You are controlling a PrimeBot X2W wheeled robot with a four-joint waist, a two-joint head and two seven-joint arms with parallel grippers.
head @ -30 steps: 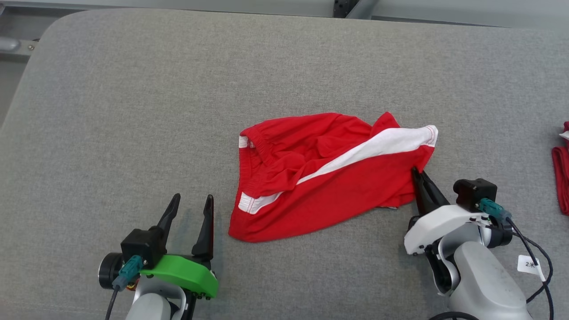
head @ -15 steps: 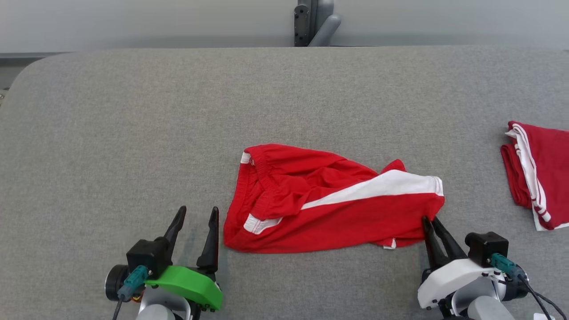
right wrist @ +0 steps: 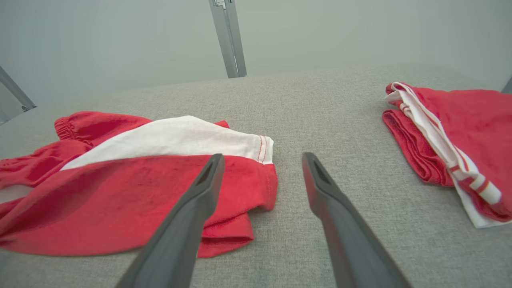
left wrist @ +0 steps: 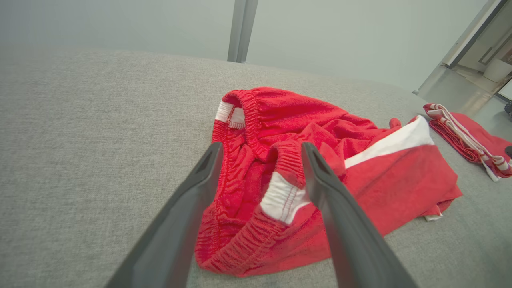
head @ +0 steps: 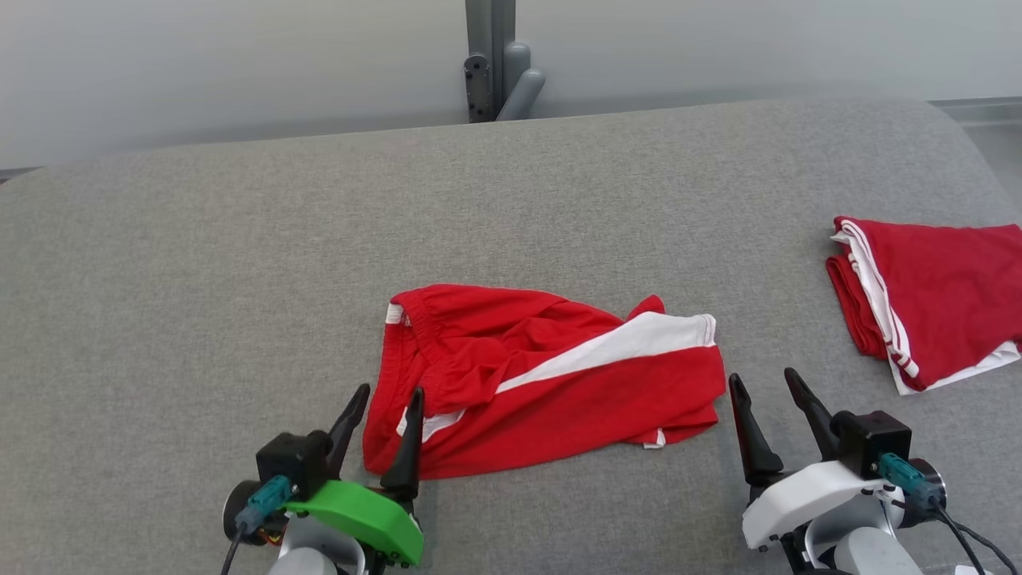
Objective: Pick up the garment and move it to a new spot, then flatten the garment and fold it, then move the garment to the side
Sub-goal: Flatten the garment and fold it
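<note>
The garment [head: 559, 383] is a pair of red shorts with a white side stripe, lying crumpled on the grey padded surface [head: 239, 263]. My left gripper [head: 390, 391] stands open at the waistband end. In the left wrist view the gathered waistband [left wrist: 286, 160] lies between the two fingers of the left gripper [left wrist: 260, 148], with no grip on it. My right gripper [head: 762, 375] is open just to the right of the leg hem. The right wrist view shows the right gripper [right wrist: 262, 158] with its left finger over the garment's hem [right wrist: 120, 192] and its right finger over bare surface.
A second red garment [head: 934, 295] with white stripes lies folded at the right side of the surface, also seen in the right wrist view as a folded stack [right wrist: 452, 132]. A grey post [head: 487, 60] rises behind the far edge, against a pale wall.
My right gripper has opened and let go of the garment's hem corner. The head camera has shifted, bringing the folded garment into view. The left fingers now straddle the waistband end.
</note>
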